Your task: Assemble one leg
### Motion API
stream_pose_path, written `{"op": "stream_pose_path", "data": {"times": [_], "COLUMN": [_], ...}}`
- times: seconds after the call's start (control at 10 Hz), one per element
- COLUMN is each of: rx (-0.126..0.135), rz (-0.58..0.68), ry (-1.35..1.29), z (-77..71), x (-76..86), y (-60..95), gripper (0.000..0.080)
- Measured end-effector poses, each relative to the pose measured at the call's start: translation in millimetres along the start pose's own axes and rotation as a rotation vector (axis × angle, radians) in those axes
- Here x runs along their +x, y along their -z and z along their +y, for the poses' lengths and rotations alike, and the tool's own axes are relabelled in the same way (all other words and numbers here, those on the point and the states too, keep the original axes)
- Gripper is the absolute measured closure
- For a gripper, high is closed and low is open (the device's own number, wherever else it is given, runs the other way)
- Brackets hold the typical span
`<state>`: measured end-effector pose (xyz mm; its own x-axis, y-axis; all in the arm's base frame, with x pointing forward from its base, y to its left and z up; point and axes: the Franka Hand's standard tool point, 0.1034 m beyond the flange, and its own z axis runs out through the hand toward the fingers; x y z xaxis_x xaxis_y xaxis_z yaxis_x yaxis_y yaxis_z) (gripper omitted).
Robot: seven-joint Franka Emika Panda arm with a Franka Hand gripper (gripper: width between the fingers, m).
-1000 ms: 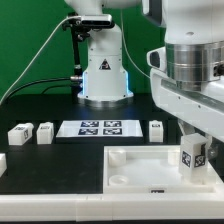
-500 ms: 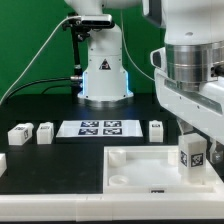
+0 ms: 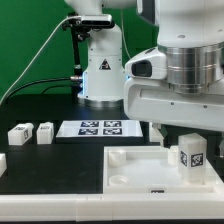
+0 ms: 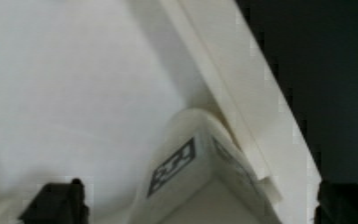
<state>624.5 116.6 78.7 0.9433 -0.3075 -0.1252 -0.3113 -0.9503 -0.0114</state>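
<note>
One leg (image 3: 192, 158), a small white block with a black-and-white tag, stands on the right part of the large white panel (image 3: 130, 165). My gripper (image 3: 190, 140) hangs right above it. In the wrist view the leg (image 4: 202, 170) lies between the two dark fingertips (image 4: 55, 200), with a gap showing on each side. The gripper (image 4: 202, 205) is open and straddles the leg without pressing on it. Two more legs (image 3: 20, 133) (image 3: 45, 132) stand at the exterior view's left.
The marker board (image 3: 100, 128) lies in the middle behind the panel. The arm's white base (image 3: 103, 70) stands at the back. Another white part (image 3: 2, 162) shows at the left edge. The arm's bulky wrist (image 3: 180, 85) hides the right rear of the table.
The wrist has swung towards the exterior view's left and now covers the leg that stood right of the marker board. The leg on the panel sits at the same height.
</note>
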Motion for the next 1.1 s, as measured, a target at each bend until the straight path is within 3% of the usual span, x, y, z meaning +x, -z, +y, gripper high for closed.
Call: {"op": "stream_pose_path", "data": {"times": [0.3,0.6,0.8,0.9,1.1], "rx": [-0.010,-0.009,-0.009,-0.009,-0.009], "rz": [0.002,0.001,0.001,0.001,0.001], "ry": [0.341,0.419,0.419,0.419,0.369], "z": [0.8,1.4,1.6,1.6,1.2], "x": [0.8,1.2,1.2,1.2,1.0], "y": [3.5,2.7,2.3,2.3,2.2], "gripper": [0.0151,0.0151,0.0417,0.0508,0.0508]}}
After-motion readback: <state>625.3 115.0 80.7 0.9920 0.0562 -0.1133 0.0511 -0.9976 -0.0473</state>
